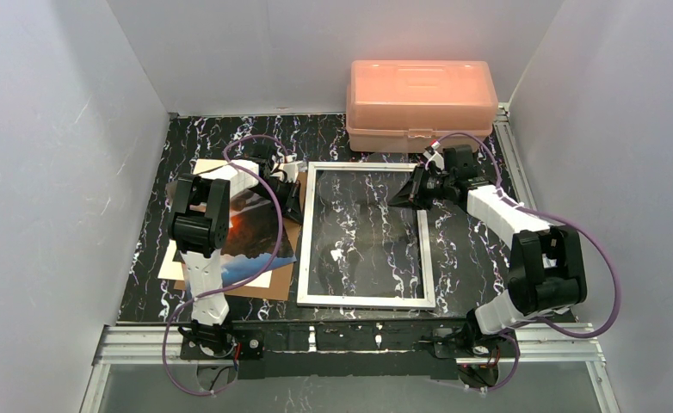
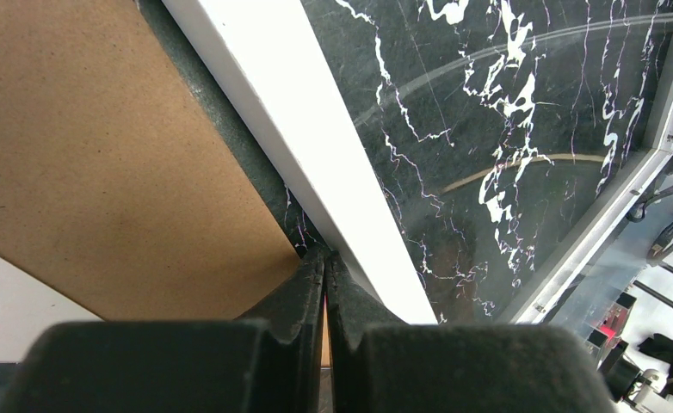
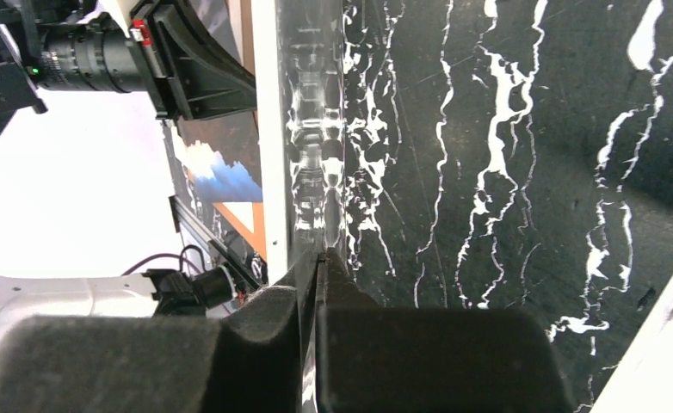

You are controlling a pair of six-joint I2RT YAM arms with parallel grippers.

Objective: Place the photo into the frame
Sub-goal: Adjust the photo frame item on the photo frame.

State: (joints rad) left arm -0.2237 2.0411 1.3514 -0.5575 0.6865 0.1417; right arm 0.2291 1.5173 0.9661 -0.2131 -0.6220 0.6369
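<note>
The photo [image 1: 249, 225] lies on a brown board [image 2: 101, 155] just left of the frame [image 1: 363, 300]. The left gripper [image 2: 325, 258] is closed beside the frame; the right gripper [image 3: 320, 258] is above it.
</note>
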